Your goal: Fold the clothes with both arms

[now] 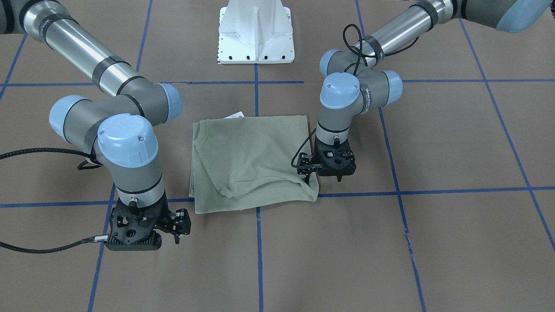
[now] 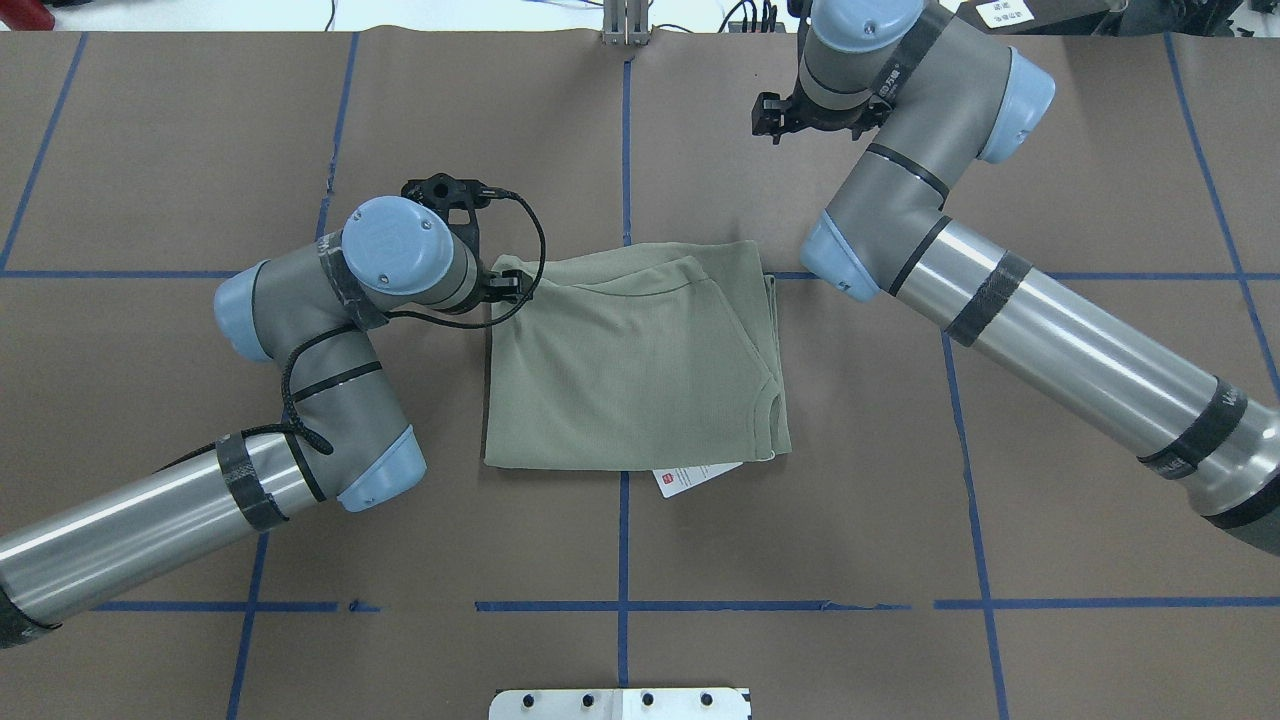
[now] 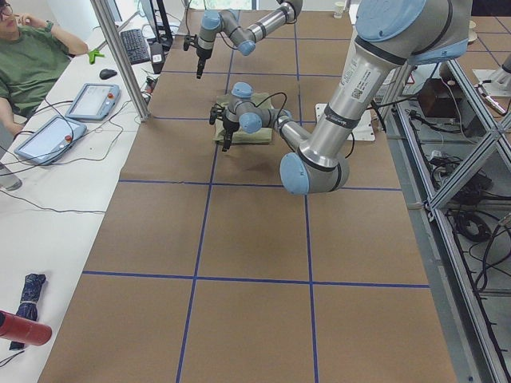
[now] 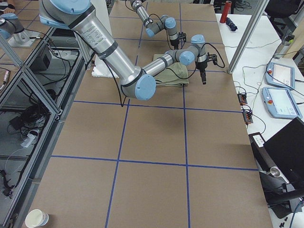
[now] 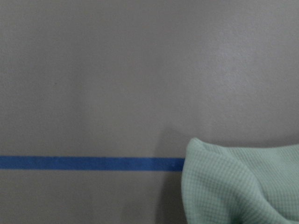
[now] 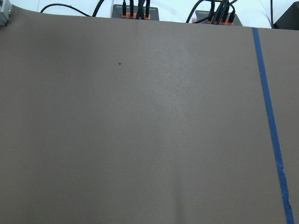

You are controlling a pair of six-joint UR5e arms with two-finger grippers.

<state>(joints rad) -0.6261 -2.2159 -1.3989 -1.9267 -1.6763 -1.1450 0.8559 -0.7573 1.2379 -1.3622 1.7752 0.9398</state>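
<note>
— Are the fingers gripping anything?

— No. The left fingers point(image 1: 334, 172) hang just beside the rumpled corner of the green shirt point(image 1: 251, 160), maybe touching it, but they stand wide open. The right fingers point(image 1: 149, 227) hang over bare brown paper, well apart from the cloth, and they are wide open too.

— And the shirt?

— Folded to a rough rectangle in the middle of the bench point(image 1: 455, 251), lying across a blue tape line point(image 1: 433, 191). The edge away from the robot bulges up near that corner. A white card tag point(image 1: 234, 115) pokes out on the robot's side. Brown paper shows on every side.
</note>
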